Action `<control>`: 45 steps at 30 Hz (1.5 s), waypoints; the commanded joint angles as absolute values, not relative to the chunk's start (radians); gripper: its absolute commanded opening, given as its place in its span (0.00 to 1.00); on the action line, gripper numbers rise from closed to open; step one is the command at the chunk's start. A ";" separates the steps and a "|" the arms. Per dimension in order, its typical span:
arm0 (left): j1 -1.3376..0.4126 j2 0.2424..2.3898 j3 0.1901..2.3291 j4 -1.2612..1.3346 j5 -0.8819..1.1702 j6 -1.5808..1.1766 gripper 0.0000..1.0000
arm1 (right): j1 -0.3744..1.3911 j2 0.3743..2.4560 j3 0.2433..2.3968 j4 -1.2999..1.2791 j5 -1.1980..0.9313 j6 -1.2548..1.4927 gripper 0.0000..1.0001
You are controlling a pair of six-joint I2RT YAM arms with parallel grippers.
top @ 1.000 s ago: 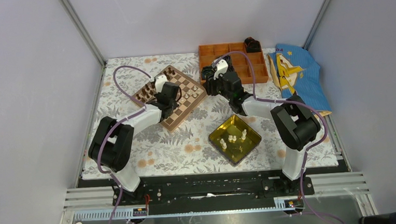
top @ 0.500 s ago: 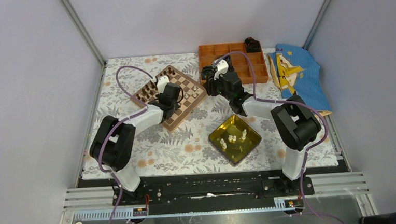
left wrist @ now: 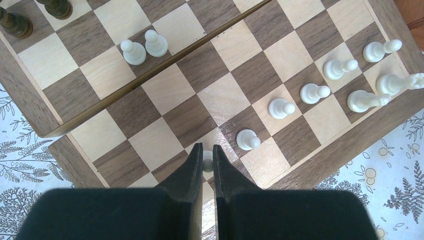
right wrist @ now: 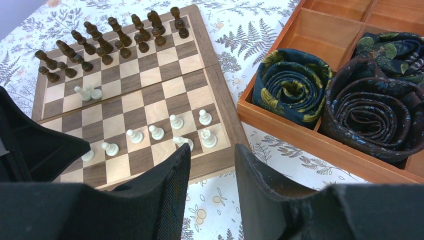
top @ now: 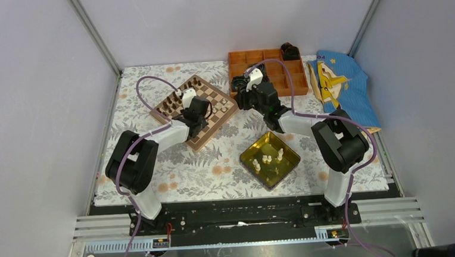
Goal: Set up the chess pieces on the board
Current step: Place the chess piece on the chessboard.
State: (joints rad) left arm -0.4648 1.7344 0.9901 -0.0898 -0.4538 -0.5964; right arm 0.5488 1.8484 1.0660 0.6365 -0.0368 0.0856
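Observation:
The wooden chessboard (top: 211,92) lies at the back left, also in the left wrist view (left wrist: 170,75) and the right wrist view (right wrist: 150,75). My left gripper (left wrist: 206,155) is shut on a cream pawn (left wrist: 207,163) standing on a square near the board's near edge (top: 201,123). A diagonal row of cream pawns (left wrist: 281,107) and taller cream pieces (left wrist: 367,100) stands to its right. Two cream pawns (left wrist: 145,46) stand mid-board. My right gripper (right wrist: 212,150) is open and empty, just off the board's right corner (top: 240,101).
Dark brown pieces (right wrist: 105,40) fill the board's far rows. A yellow tray (top: 290,160) holding several cream pieces (top: 269,159) sits front centre. An orange compartment box (top: 268,57) with rolled dark cloths (right wrist: 292,85) is behind the right gripper. A blue bag (top: 338,80) lies at the right.
My left gripper has come down slightly over the board. The right arm has not moved.

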 commanded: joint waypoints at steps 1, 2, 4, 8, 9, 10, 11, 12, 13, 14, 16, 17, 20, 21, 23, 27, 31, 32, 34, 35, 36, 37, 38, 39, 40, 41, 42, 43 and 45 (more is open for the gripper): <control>-0.471 1.751 0.996 -0.072 -0.481 -0.594 0.00 | 0.540 1.801 1.069 0.666 -0.025 0.086 0.45; -0.471 1.752 0.996 -0.074 -0.481 -0.593 0.00 | 0.540 1.801 1.070 0.667 -0.026 0.086 0.45; -0.471 1.753 0.996 -0.073 -0.483 -0.594 0.01 | 0.540 1.804 1.071 0.666 -0.027 0.087 0.45; -0.471 1.754 0.996 -0.073 -0.485 -0.595 0.07 | 0.539 1.805 1.069 0.666 -0.029 0.089 0.45; -0.471 1.755 0.996 -0.073 -0.484 -0.594 0.08 | 0.539 1.805 1.069 0.667 -0.030 0.088 0.45; -0.471 1.754 0.996 -0.074 -0.484 -0.595 0.09 | 0.539 1.805 1.069 0.667 -0.031 0.089 0.45; -0.471 1.755 0.996 -0.074 -0.483 -0.594 0.10 | 0.539 1.805 1.069 0.667 -0.031 0.089 0.45; -0.471 1.754 0.996 -0.074 -0.484 -0.595 0.12 | 0.540 1.805 1.070 0.667 -0.031 0.089 0.45; -0.471 1.753 0.997 -0.074 -0.486 -0.595 0.13 | 0.540 1.805 1.071 0.665 -0.031 0.089 0.45; -0.471 1.751 0.997 -0.074 -0.485 -0.595 0.14 | 0.540 1.805 1.071 0.665 -0.032 0.089 0.45; -0.471 1.750 1.000 -0.074 -0.485 -0.594 0.15 | 0.540 1.806 1.071 0.663 -0.034 0.088 0.45; -0.471 1.750 1.001 -0.075 -0.485 -0.595 0.16 | 0.540 1.806 1.071 0.662 -0.034 0.089 0.45; -0.471 1.746 1.003 -0.079 -0.486 -0.595 0.17 | 0.540 1.805 1.069 0.663 -0.035 0.089 0.45; -0.472 1.745 1.003 -0.080 -0.487 -0.595 0.17 | 0.539 1.804 1.069 0.663 -0.035 0.089 0.45; -0.472 1.741 1.003 -0.085 -0.491 -0.594 0.18 | 0.540 1.804 1.069 0.663 -0.035 0.089 0.45; -0.471 1.729 1.002 -0.092 -0.503 -0.594 0.20 | 0.539 1.802 1.069 0.663 -0.037 0.090 0.46; -0.471 1.720 1.009 -0.102 -0.512 -0.593 0.22 | 0.539 1.799 1.066 0.665 -0.038 0.092 0.46; -0.471 1.718 1.011 -0.105 -0.514 -0.593 0.22 | 0.539 1.798 1.066 0.665 -0.038 0.092 0.45; -0.472 1.712 1.012 -0.108 -0.518 -0.592 0.23 | 0.539 1.796 1.066 0.664 -0.039 0.091 0.46; -0.472 1.708 1.012 -0.110 -0.520 -0.591 0.26 | 0.540 1.796 1.066 0.665 -0.040 0.092 0.46; -0.471 1.707 1.013 -0.112 -0.523 -0.591 0.28 | 0.539 1.795 1.065 0.665 -0.040 0.093 0.45; -0.471 1.703 1.014 -0.114 -0.523 -0.590 0.28 | 0.540 1.795 1.065 0.664 -0.041 0.094 0.46; -0.471 1.699 1.015 -0.116 -0.527 -0.589 0.32 | 0.540 1.794 1.065 0.666 -0.041 0.093 0.45; -0.471 1.695 1.015 -0.117 -0.528 -0.589 0.34 | 0.540 1.793 1.063 0.666 -0.041 0.094 0.45; -0.471 1.690 1.017 -0.118 -0.530 -0.588 0.38 | 0.540 1.792 1.063 0.667 -0.042 0.095 0.46; -0.471 1.685 1.017 -0.118 -0.531 -0.586 0.41 | 0.540 1.793 1.063 0.666 -0.043 0.095 0.45; -0.471 1.681 1.018 -0.119 -0.533 -0.585 0.44 | 0.539 1.793 1.063 0.666 -0.043 0.095 0.45; -0.471 1.677 1.021 -0.119 -0.535 -0.583 0.47 | 0.539 1.792 1.062 0.667 -0.043 0.094 0.46; -0.471 1.673 1.031 -0.126 -0.538 -0.578 0.52 | 0.539 1.791 1.061 0.667 -0.044 0.094 0.46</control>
State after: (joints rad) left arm -0.4648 1.7126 0.9916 -0.1184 -0.4980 -0.5896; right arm 0.5468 1.8481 1.0626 0.6346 -0.0387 0.0868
